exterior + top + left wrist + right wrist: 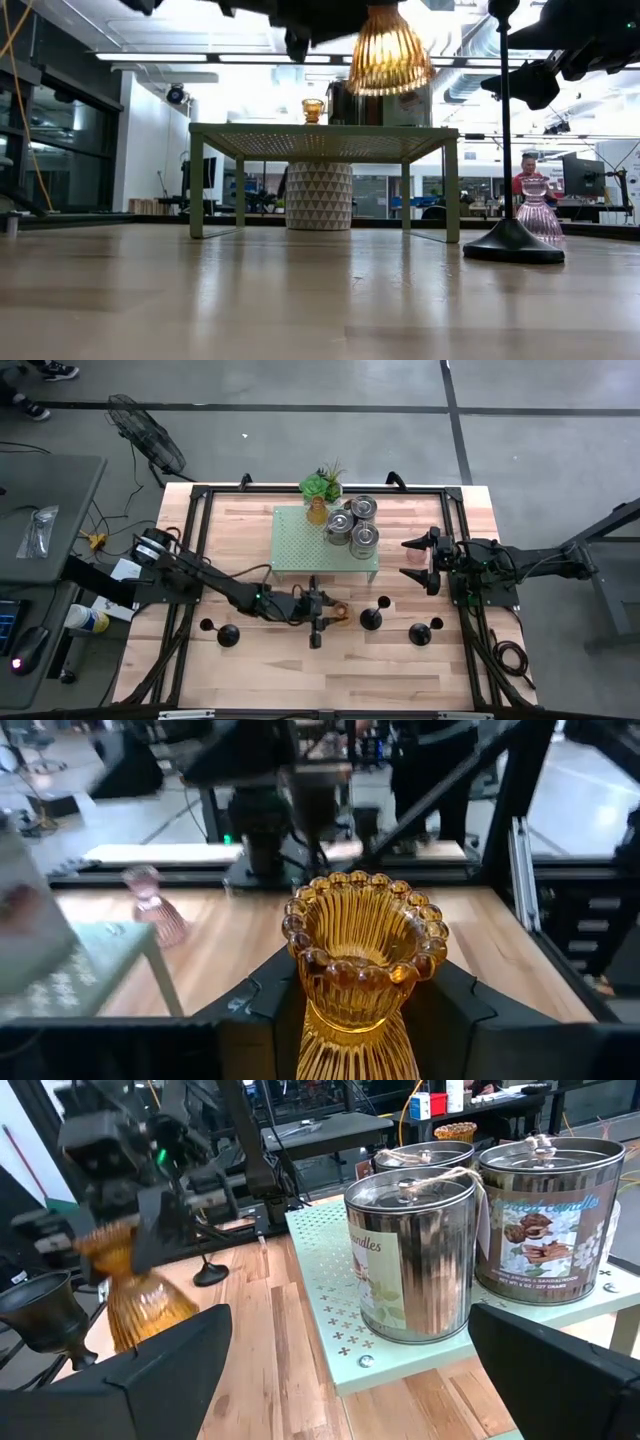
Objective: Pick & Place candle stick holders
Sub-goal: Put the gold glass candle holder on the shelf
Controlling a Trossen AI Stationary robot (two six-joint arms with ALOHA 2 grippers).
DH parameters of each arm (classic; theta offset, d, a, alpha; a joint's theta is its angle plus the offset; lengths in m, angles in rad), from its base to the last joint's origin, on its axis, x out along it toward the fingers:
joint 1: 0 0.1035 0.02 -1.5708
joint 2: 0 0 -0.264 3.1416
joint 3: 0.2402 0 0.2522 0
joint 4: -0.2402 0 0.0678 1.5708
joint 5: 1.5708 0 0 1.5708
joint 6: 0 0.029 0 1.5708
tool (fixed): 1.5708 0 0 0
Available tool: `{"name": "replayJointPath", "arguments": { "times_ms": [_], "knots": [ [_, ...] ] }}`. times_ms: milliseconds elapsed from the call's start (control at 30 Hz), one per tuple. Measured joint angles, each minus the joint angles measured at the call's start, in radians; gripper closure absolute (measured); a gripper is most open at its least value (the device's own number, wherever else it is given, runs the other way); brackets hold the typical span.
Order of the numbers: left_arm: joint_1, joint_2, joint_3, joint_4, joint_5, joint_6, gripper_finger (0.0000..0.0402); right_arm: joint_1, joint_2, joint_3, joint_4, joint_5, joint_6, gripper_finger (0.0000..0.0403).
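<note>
Wooden table (260,670), perforated stand (300,540), tins (352,525)

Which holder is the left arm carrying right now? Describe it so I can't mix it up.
Start at the pale green perforated stand mid-table; just in front of it the left gripper holds the amber glass holder off the wood. It is ribbed, with a beaded rim, unlike the black stemmed holders nearby.
</note>
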Motion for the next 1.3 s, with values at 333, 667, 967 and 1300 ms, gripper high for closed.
{"name": "replayJointPath", "arguments": {
  "times_ms": [333, 667, 967, 1300],
  "knots": [
    [0.056, -0.159, 0.0, -0.163, 0.0, 0.04, 0.0272, 0.0, 0.0, 0.0, 0.0, 0.0, 0.0, 0.0003],
    [0.176, -0.305, 0.001, -0.437, -0.033, 0.045, 0.0272, 0.0, 0.0, 0.0, 0.0, 0.0, 0.0, 0.0003],
    [0.311, -0.315, 0.0, -0.458, -0.04, 0.005, 0.0272, 0.0, 0.0, 0.0, 0.0, 0.0, 0.0, 0.0003],
    [0.426, -0.315, -0.007, -0.527, -0.11, -0.03, 0.0272, 0.0, 0.0, 0.0, 0.0, 0.0, 0.0, 0.0003]
  ]
}}
